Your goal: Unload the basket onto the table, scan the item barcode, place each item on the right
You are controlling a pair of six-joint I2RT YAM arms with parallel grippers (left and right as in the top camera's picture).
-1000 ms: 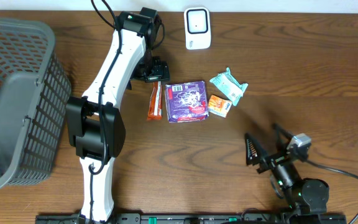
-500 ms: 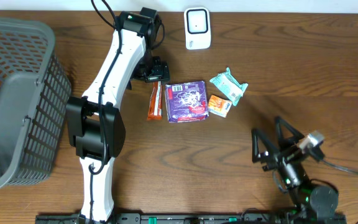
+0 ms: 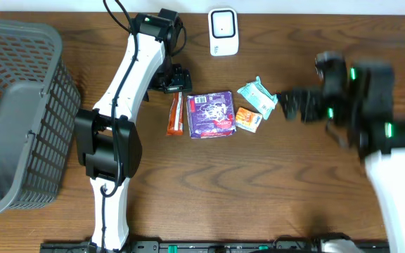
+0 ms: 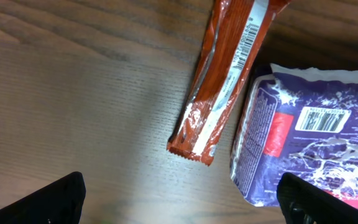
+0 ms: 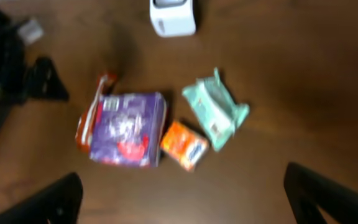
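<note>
Items: four packets lie clustered mid-table, none held: a red bar wrapper (image 3: 175, 114), a purple packet (image 3: 211, 114) just beside it, a small orange packet (image 3: 247, 119) and a mint-green packet (image 3: 258, 96). Which one is meant for scanning cannot be told.
Scanner: the white scanner (image 3: 223, 31) stands apart, at the table's far edge.
Left gripper: the left gripper (image 3: 172, 81) hovers by the bar's far end, jaws spread wide and empty.
Right gripper: the right gripper (image 5: 185, 199) looks down on the cluster, jaws likewise wide and empty.
Risk: bar and purple packet lie so close that closing fingers could nudge or pinch both. A thin, slippery wrapper may slide off. Both arms nearing one cluster could clash.
Hard to see: the right arm is blurred overhead. Its wrist view is soft. The purple packet's barcode (image 4: 322, 117) shows, while the orange and green packets' codes cannot be made out.
</note>
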